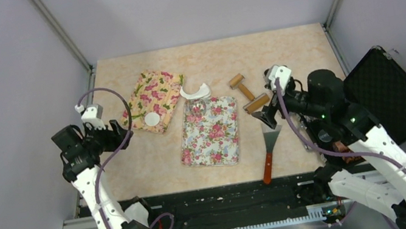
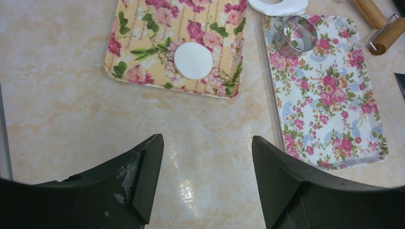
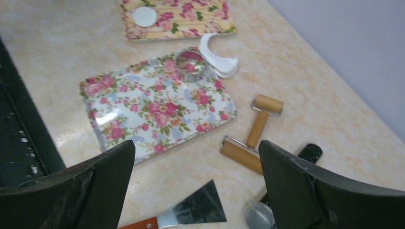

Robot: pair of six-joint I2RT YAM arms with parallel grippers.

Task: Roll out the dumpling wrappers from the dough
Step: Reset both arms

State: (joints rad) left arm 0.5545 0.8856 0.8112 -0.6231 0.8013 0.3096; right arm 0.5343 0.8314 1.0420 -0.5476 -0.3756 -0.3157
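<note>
One round white dumpling wrapper point(image 1: 153, 119) lies on the yellow floral tray point(image 1: 139, 97); it also shows in the left wrist view point(image 2: 193, 60) and in the right wrist view point(image 3: 144, 16). A white crescent scrap of dough point(image 1: 195, 93) lies behind the white floral tray point(image 1: 217, 143), and a metal ring cutter point(image 1: 195, 111) stands on that tray's far corner. A wooden double-ended roller point(image 1: 248, 93) lies right of the trays. My left gripper point(image 1: 118, 126) is open and empty, left of the yellow tray. My right gripper point(image 1: 270, 116) is open and empty, above the roller and scraper.
A scraper point(image 1: 270, 147) with a red-brown handle lies near the front edge. A metal mesh object point(image 3: 260, 217) lies under my right gripper. An open black case point(image 1: 391, 94) sits at the right. The table's front edge has a black rail.
</note>
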